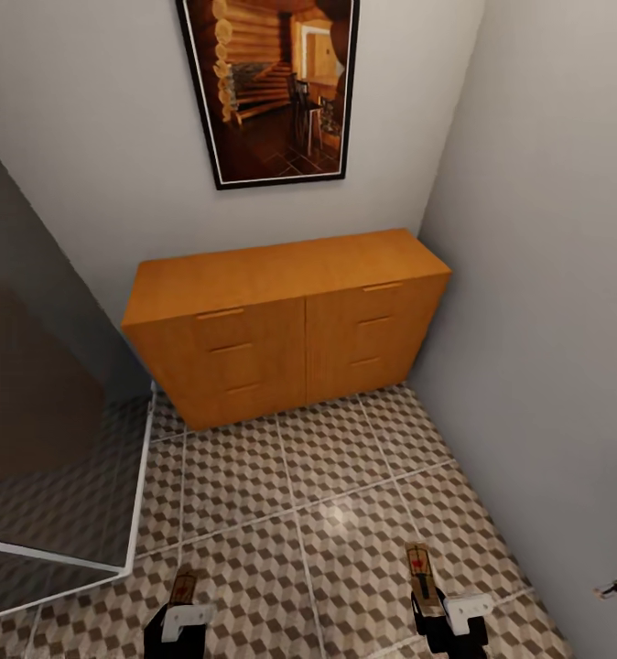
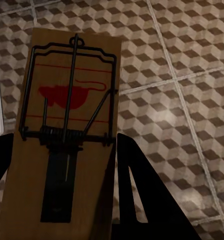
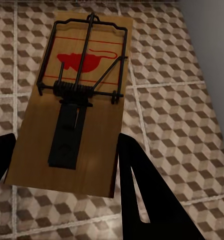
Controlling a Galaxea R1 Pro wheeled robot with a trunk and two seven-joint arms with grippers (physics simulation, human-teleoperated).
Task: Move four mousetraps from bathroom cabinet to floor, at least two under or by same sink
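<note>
One mousetrap was clamped in the left gripper, a second mousetrap in the right gripper, both held above the bathroom floor. The cabinet stood ahead, drawers closed.

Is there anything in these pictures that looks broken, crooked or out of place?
Nothing stands out. The cabinet stands square against the wall with all drawers closed. Each end effector, left and right, holds one intact mousetrap above the tiled floor.
</note>
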